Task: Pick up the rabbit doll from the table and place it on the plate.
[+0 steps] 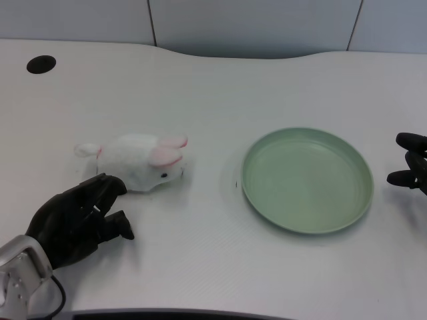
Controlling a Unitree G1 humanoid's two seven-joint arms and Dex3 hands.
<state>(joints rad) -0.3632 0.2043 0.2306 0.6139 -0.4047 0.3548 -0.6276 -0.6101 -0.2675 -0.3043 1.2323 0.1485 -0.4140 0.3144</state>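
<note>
Head view of a white counter [213,87]. The rabbit doll [137,160], white with pink ears, lies on its side at left of centre, its head and ears toward the plate and its tail toward the counter's left edge. The pale green plate [257,190] sits on the counter well apart from the doll, to its right, with nothing in it. The left hand [77,219], black, lies at lower left just beside the doll, closed and grasping nothing; its fingers [107,185] reach toward the doll's underside, contact not discernible. A dark round hole [41,64] marks the counter's far left corner.
</note>
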